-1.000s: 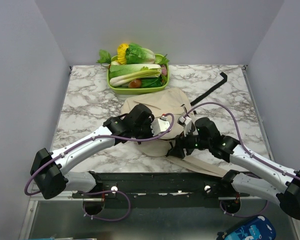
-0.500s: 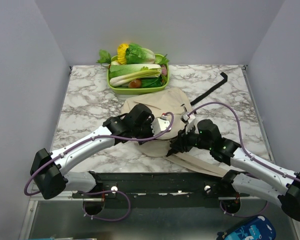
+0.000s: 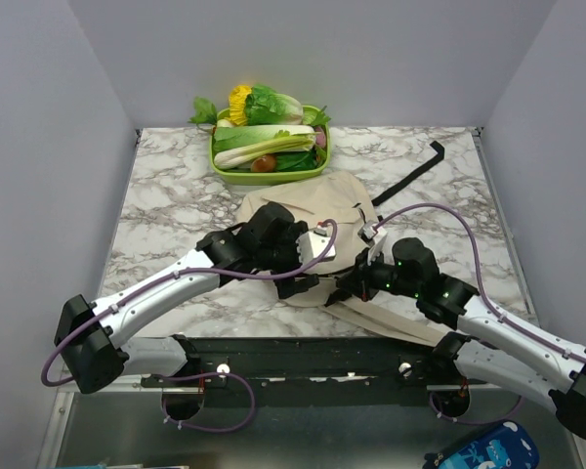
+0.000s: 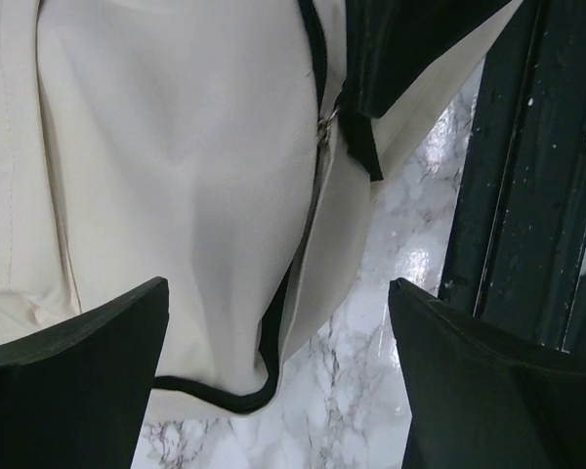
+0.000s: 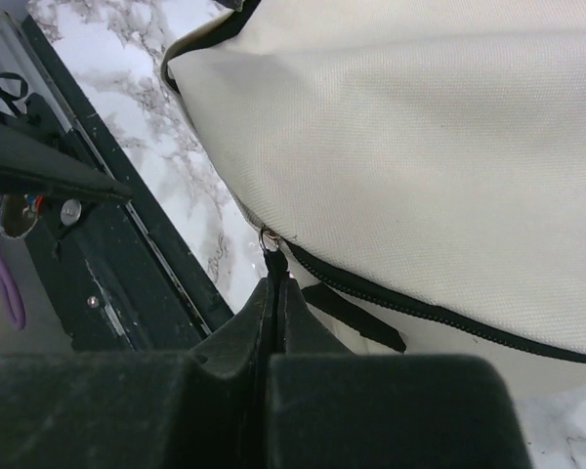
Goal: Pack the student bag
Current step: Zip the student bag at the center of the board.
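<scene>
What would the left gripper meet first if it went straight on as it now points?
The left gripper would probably meet the bag first, near its zip; depth is unclear.

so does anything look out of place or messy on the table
A long black strap lies stretched diagonally across the white marble table, to the right of the beige canvas backpack. I can't tell whether it is attached. Leafy vegetables also spill over the back rim of the green tray. Nothing looks damaged.
</scene>
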You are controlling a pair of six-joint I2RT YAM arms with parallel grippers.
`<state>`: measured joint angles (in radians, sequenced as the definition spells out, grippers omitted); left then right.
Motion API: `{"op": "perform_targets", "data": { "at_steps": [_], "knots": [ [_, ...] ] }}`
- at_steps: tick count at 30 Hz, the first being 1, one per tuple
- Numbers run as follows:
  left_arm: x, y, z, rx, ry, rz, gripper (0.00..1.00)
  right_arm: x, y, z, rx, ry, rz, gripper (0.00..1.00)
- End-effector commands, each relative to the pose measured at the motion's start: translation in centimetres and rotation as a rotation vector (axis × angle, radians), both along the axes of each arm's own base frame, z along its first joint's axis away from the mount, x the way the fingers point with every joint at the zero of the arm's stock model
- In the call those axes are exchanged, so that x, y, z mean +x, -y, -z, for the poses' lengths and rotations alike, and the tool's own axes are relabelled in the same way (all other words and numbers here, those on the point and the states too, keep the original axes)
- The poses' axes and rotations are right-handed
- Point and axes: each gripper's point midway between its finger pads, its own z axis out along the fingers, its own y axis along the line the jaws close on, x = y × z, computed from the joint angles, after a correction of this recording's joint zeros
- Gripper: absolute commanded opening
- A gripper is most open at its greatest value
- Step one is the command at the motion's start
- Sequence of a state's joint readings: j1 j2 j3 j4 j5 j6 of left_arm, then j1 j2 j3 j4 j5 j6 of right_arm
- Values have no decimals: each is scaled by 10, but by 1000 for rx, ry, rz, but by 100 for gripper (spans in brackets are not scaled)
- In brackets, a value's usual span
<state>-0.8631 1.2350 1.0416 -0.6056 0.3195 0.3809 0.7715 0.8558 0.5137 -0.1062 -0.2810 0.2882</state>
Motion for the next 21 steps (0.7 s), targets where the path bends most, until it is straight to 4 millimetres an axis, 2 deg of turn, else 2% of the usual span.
{"op": "perform_targets", "data": {
  "at_steps": [1, 3, 4, 6, 8, 10, 11, 12, 13, 19, 21],
  "knots": [
    [-19, 24, -2, -83, 51, 151, 98, -5, 2, 4, -29, -34, -1, 4],
    [-23, 35, -7, -123, 144, 214, 97, -4, 2, 1, -28, -37, 1, 4],
    [-28, 35, 0, -116, 174, 240, 97, -5, 2, 0, -29, -39, -2, 4],
    [-24, 41, 0, -107, 258, 263, 97, -6, 2, -2, -22, -39, -1, 4],
    [-15, 46, 4, -88, 258, 238, 96, -6, 2, -3, -24, -39, -1, 3],
    [7, 50, -3, -92, 340, 154, 94, -8, 3, -5, -22, -43, -5, 3],
    [13, 48, 0, -91, 370, 130, 94, -8, 3, -6, -20, -42, -5, 3],
    [23, 50, -10, -114, 441, 107, 94, -9, 3, -7, -18, -42, -8, 3],
    [25, 50, -11, -121, 459, 107, 93, -10, 2, -8, -15, -43, -13, 3],
    [6, 49, 14, -75, 374, 173, 88, -9, 1, -13, -16, -44, -20, 2],
    [-3, 51, 22, -61, 337, 205, 81, -8, 0, -17, -13, -35, -22, 1]
  ]
}}
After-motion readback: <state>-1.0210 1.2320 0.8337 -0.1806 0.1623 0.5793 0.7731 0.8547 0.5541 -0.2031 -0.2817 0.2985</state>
